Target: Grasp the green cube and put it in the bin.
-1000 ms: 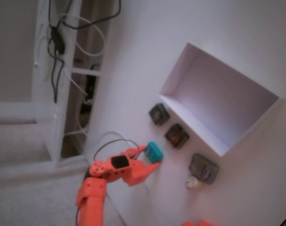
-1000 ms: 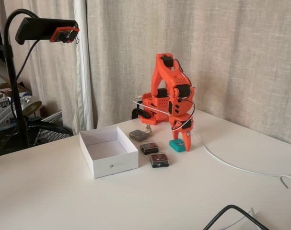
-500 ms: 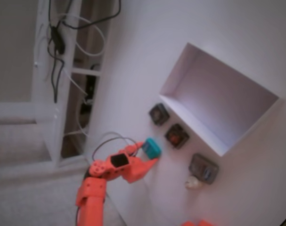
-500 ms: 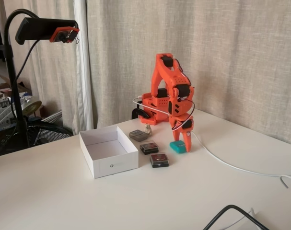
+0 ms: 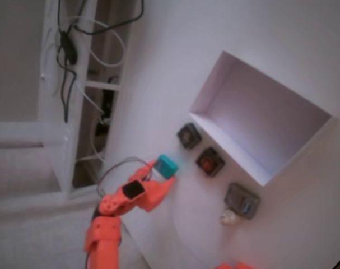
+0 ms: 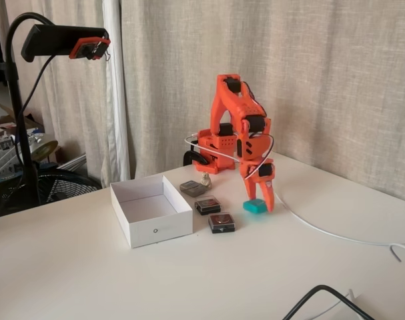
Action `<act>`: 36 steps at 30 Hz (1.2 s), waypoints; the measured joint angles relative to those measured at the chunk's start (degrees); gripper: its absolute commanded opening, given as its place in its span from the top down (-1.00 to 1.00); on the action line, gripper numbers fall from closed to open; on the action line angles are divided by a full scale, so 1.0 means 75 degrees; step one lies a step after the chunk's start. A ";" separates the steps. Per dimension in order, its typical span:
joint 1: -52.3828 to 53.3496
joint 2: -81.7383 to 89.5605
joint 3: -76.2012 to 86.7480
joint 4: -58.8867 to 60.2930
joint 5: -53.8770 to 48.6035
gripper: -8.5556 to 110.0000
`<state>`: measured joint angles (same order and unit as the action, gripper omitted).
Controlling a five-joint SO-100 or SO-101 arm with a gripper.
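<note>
The orange arm (image 6: 232, 127) stood folded, forearm angled down. Its tool (image 6: 258, 204) pointed at the counter (image 6: 269, 267), clamped on the green cube (image 6: 254, 206), held just clear of the surface, well apart from the bin (image 6: 151, 210).

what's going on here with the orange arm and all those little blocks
An orange robot arm has its jaws closed on the green cube and holds it just clear of the white table. The bin, an open white tray, sits empty off to the left in that fixed view. Three dark blocks lie in a row between the cube and the bin, untouched. The cube has yet to be carried over to the bin.
</note>
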<state>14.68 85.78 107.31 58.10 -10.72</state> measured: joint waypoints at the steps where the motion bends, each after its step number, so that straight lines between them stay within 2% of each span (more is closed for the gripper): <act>1: -0.0012 0.0129 0.0000 -0.0035 0.0035 1.00; 6: -0.0117 0.1043 0.0000 -0.0059 0.0059 1.00; 12: 0.0867 0.1781 -0.0363 0.0047 0.0059 1.00; 24: 0.4887 0.1430 -0.0410 -0.1746 -0.0105 1.00; 28: 0.5707 0.0773 -0.0410 -0.2109 -0.0832 0.98; 29: 0.5871 0.0621 -0.0410 -0.2168 -0.0926 0.86; 31: 0.6082 0.0422 -0.0410 -0.2238 -0.0996 0.45; 33: 0.6094 0.0305 -0.0410 -0.2191 -0.0996 0.32; 34: 0.6117 0.0270 -0.0410 -0.2086 -0.1066 0.17; 36: 0.6258 0.0187 -0.0410 -0.1922 -0.1055 0.00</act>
<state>61.61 87.19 104.24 43.68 -18.63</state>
